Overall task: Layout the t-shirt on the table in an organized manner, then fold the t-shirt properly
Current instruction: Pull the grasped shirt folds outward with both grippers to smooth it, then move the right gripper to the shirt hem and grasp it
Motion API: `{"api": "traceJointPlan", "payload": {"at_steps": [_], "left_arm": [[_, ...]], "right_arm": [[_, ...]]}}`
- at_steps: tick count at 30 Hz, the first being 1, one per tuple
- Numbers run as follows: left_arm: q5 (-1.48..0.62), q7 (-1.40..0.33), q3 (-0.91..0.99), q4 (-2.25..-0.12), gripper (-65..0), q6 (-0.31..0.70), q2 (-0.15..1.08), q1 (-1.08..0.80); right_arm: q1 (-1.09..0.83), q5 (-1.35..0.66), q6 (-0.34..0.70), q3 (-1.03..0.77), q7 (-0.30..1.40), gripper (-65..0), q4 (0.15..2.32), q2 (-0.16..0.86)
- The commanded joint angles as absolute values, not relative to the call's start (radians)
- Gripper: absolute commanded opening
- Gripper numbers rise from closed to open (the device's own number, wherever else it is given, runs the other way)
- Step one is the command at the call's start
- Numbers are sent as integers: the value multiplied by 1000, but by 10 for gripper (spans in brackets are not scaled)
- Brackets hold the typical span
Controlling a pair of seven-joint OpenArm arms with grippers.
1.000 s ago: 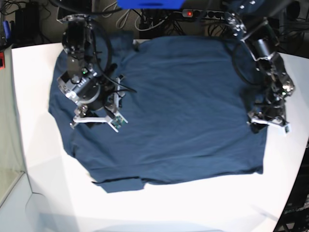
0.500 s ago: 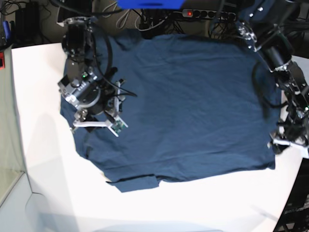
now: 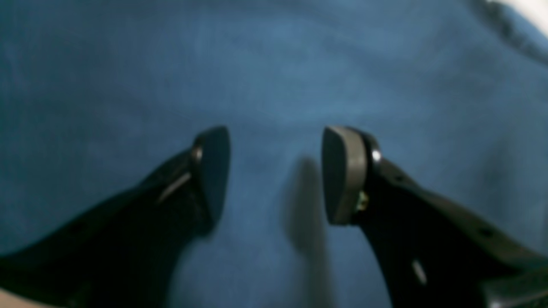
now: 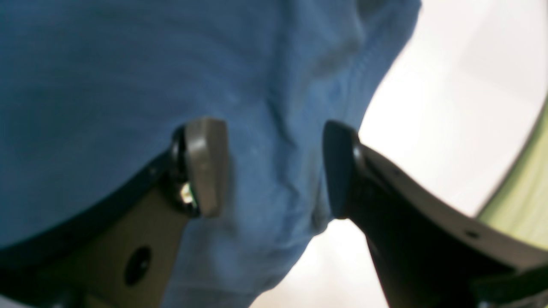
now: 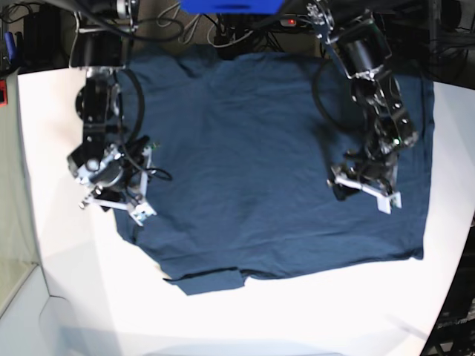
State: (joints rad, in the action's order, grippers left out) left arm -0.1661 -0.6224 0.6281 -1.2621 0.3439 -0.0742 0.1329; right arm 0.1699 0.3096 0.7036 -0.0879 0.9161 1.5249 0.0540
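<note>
Navy cloth fills my left wrist view: the shirt (image 3: 274, 64) lies smooth under my left pincer (image 3: 276, 175), whose jaws stand wide apart and hold nothing. Whether the pads (image 3: 342, 175) touch the cloth, I cannot tell through the blur.

In my right wrist view the shirt (image 4: 128, 64) bunches into creases between the jaws of my right pincer (image 4: 274, 167), also wide open and gripping nothing. The cloth's edge runs just right of the far jaw, and beyond it is the white table (image 4: 449, 107).

From the base view the shirt (image 5: 260, 163) lies spread flat across the table (image 5: 297, 319), its long axis running left to right, with a small flap sticking out at the near edge. My right pincer (image 5: 115, 204) sits at the shirt's left border; my left pincer (image 5: 364, 185) is over cloth well inside the right border.
</note>
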Motion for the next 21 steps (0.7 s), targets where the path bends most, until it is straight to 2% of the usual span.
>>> {"api": "traceJointPlan", "payload": {"at_steps": [1, 6, 12, 18, 21], "left_arm": [[-142, -639, 639, -1259, -309, 337, -54, 142], [-140, -624, 647, -1196, -309, 337, 19, 133], [-137, -622, 644, -1135, -309, 338, 108, 171], [-136, -622, 644, -1061, -309, 338, 171, 237], [-136, -622, 638, -1035, -309, 338, 183, 266]], "right_arm": [[199, 303, 698, -96, 898, -293, 1517, 56], [185, 302, 698, -104, 898, -293, 1440, 51], [59, 300, 698, -99, 862, -293, 1508, -10], [-130, 300, 698, 85, 845, -293, 1692, -27], [-183, 300, 698, 202, 858, -293, 1811, 15]]}}
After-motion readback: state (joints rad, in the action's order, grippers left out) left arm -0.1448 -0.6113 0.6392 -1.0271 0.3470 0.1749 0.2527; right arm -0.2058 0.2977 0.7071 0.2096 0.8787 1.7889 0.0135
